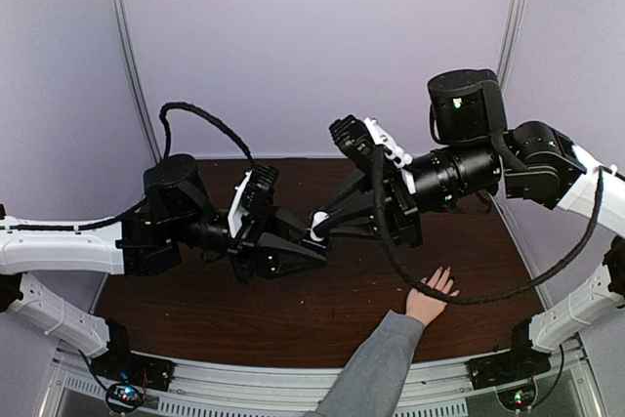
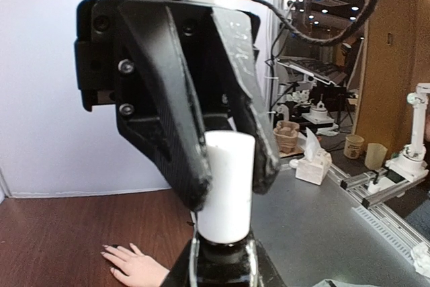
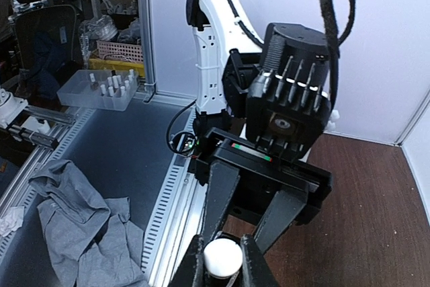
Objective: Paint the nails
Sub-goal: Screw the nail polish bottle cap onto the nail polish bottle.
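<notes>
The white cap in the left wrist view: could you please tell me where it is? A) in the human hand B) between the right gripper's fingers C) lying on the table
B: the white cap sits clamped between the right gripper's black fingers, above the dark bottle, while the hand rests on the table.

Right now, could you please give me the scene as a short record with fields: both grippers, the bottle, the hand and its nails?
left gripper: shut on the dark bottle
right gripper: shut on the white cap above that bottle
bottle position: in the air above the table, between both arms
hand: resting on the table, fingers spread, grey sleeve
nails: too small to tell whether painted
</notes>
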### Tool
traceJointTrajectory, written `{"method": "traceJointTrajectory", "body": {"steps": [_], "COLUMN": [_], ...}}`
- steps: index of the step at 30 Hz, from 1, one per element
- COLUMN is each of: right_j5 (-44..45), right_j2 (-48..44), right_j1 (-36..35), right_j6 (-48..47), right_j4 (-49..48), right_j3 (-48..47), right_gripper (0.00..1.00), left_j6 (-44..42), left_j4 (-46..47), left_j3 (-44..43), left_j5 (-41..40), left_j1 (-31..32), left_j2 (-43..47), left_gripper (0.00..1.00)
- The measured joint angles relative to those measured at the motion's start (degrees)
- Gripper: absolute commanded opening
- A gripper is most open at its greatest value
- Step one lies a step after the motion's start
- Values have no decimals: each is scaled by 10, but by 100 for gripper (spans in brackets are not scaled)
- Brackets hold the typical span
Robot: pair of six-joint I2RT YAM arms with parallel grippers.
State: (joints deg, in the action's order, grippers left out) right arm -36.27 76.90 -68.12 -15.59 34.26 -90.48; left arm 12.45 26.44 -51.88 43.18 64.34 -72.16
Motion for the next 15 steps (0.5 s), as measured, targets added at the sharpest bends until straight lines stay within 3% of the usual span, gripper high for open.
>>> {"method": "traceJointTrajectory", "body": {"steps": [15], "right_j5": [225], "right_j2": [4], "right_j1": [3], "right_j6": [96], "right_j4": [-93], "right_j3": [33], "right_gripper": [0], "left_j6": [-59], "left_j4": [-10], "left_j3": [22], "left_j5": [-291], "left_j1": [0], "left_j2": [28], "left_gripper": [0]}}
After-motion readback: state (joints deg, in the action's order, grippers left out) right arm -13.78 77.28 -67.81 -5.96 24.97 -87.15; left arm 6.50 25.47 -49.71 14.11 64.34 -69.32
